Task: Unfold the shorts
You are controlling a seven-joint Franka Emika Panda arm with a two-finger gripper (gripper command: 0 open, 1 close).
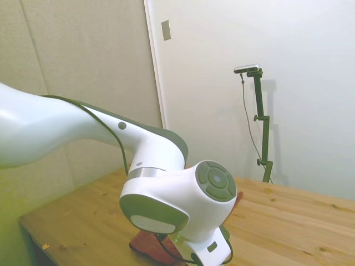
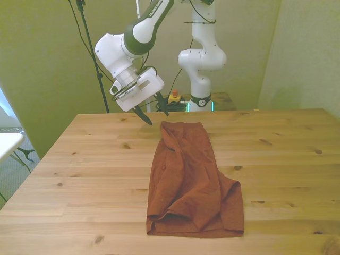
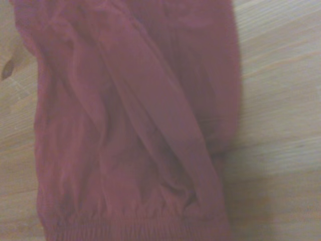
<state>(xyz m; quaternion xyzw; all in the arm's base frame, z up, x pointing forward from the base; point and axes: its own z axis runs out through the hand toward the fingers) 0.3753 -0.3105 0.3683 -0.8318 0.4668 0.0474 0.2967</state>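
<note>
The rust-brown shorts (image 2: 191, 180) lie folded lengthwise on the wooden table (image 2: 90, 175), with the narrow end far and the wider hemmed end near the front edge. My gripper (image 2: 158, 118) hovers open just above the table at the far end of the shorts, off their corner toward the front view's left, and nothing is between its fingers. In the side view the arm's bulky joint (image 1: 177, 205) covers the gripper and most of the shorts (image 1: 145, 247). The wrist view is filled by wrinkled fabric of the shorts (image 3: 130, 125) with a hemmed edge.
Bare wood of the table (image 3: 281, 100) shows beside the fabric in the wrist view. Black cables (image 2: 106, 79) hang behind the table's far edge. A white object (image 2: 8, 142) sits off the table at the front view's left.
</note>
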